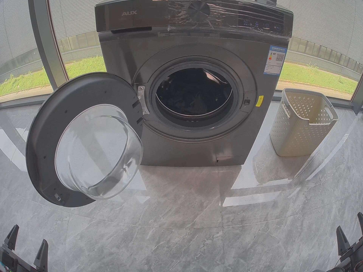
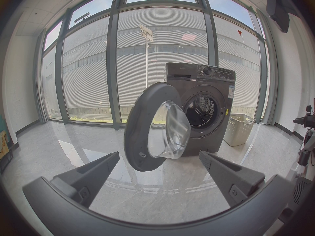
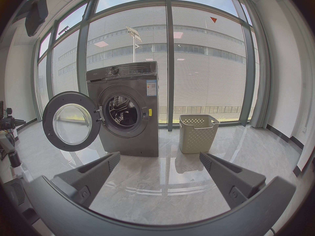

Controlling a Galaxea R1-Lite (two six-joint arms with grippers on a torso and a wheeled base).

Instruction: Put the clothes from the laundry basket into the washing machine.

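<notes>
Head view: the washer (image 1: 189, 80) takes up the centre of the frame. Its door (image 1: 81, 140) is swung wide open into the lower left. A dark heap of clothes (image 1: 191, 99) lies in the drum. The basket (image 1: 302, 133) stands on the floor at the right of the frame, just beside the washer, and I see only bare perforated wall inside it. My left gripper (image 1: 26, 246) sits at the bottom left corner and my right gripper (image 1: 351, 233) at the bottom right. Both are well apart from the washer and the basket, and both have their fingers spread with nothing between them.

Left wrist view: the left gripper (image 2: 159, 156) is parted and empty, pointed at the open door (image 2: 154, 128). The washer (image 2: 203, 108) and the basket (image 2: 239, 128) stand beyond it.

Right wrist view: the right gripper (image 3: 159, 156) is likewise spread and holds nothing. It faces the floor between the washer (image 3: 126, 112) and the basket (image 3: 197, 133). From here I cannot see the bottom of the basket.

I judge that the loading is done or very nearly so, since the clothes are in the drum and the basket looks emptied. If anything is left, it is a check of the basket's bottom, and perhaps the door, which is open.
</notes>
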